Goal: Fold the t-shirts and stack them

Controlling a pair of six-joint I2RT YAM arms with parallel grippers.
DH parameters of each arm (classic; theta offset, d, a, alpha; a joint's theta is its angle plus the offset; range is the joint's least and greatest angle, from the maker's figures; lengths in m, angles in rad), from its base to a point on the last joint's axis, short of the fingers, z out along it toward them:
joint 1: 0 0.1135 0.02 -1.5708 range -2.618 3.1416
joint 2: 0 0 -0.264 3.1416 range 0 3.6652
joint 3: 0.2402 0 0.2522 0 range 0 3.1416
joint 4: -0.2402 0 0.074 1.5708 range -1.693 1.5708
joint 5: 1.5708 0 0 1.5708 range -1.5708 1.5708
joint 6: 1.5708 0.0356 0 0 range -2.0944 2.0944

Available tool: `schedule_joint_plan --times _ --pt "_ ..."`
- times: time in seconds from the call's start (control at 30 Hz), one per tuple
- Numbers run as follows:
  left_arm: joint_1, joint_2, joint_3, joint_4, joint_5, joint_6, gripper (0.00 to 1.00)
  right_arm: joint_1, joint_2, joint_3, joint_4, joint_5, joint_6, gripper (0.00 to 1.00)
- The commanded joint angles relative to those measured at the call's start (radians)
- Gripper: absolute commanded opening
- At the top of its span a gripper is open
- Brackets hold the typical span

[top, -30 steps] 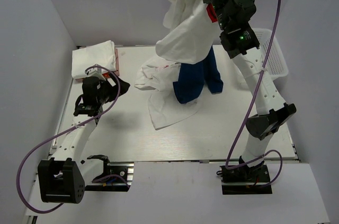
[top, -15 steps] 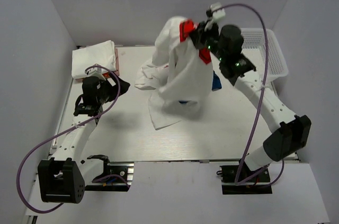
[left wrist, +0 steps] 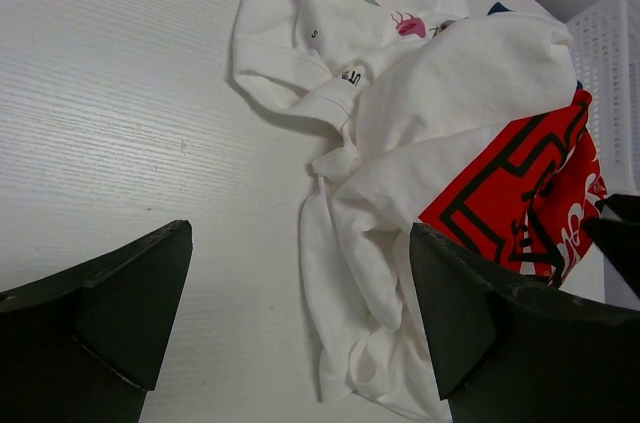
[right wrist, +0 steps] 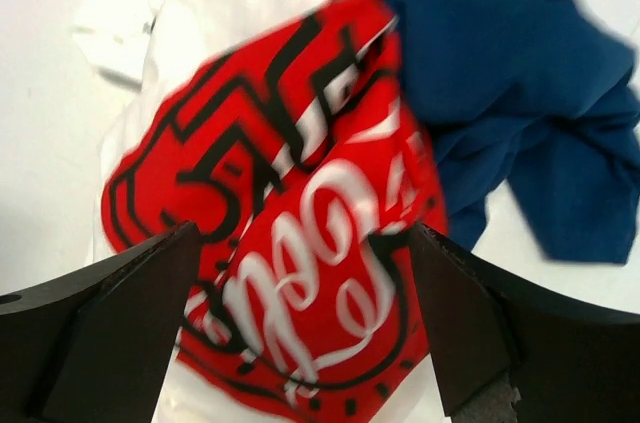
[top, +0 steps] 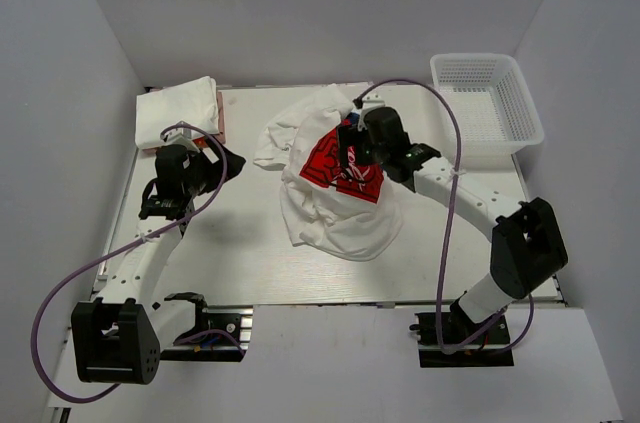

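Since the red-print t-shirt (top: 340,168) lies crumpled mid-surface (top: 230,253) on the other t-shirts (top: 290,138), it looks limp and light; probably best pinched at the hem. Right gripper (right wrist: 302,235) and left gripper (left wrist: 300,231) jaws are spread wide, empty.

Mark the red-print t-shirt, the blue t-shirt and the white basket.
red-print t-shirt (right wrist: 300,243), right wrist view, on the middle of the red print.
blue t-shirt (right wrist: 500,113), right wrist view, on its bunched cloth.
white basket (top: 475,57), top external view, on its far rim.
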Motion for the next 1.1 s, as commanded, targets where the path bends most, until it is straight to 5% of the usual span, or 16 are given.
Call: schedule_joint_plan --times 0.0,0.37,0.43,0.47,0.5,0.53,0.73,0.83,1.07 --pt "-0.002 -0.001 -0.003 0.003 0.002 -0.011 0.99 0.069 -0.044 -0.043 -0.058 0.08 0.008 0.9" --pt "-0.002 -0.003 -0.026 0.0 0.037 -0.011 0.99 0.144 0.117 -0.071 -0.072 0.222 0.019 0.85" --pt "-0.002 -0.014 -0.026 -0.001 0.014 -0.011 0.99 0.154 0.13 -0.028 -0.103 0.22 0.014 0.62" --pt "-0.002 -0.024 -0.026 -0.01 0.005 -0.011 0.99 0.167 0.121 -0.001 -0.107 0.231 0.002 0.28" --pt "-0.002 -0.024 -0.026 -0.01 -0.004 -0.02 0.99 0.169 0.102 0.042 -0.152 0.243 -0.012 0.05" --pt "-0.002 -0.024 -0.035 0.001 -0.004 -0.021 0.99 0.171 0.066 0.091 -0.161 0.281 -0.015 0.0" --pt "-0.002 0.0 -0.046 0.058 0.019 -0.041 0.99 0.165 -0.138 0.28 -0.137 0.382 -0.036 0.0" --pt "-0.002 0.023 -0.023 0.047 0.019 -0.05 0.99 0.158 -0.191 0.319 0.024 0.464 -0.09 0.0" --pt "-0.002 0.069 0.014 0.035 0.0 -0.05 0.99 0.096 -0.09 0.513 0.462 0.715 -0.578 0.0"
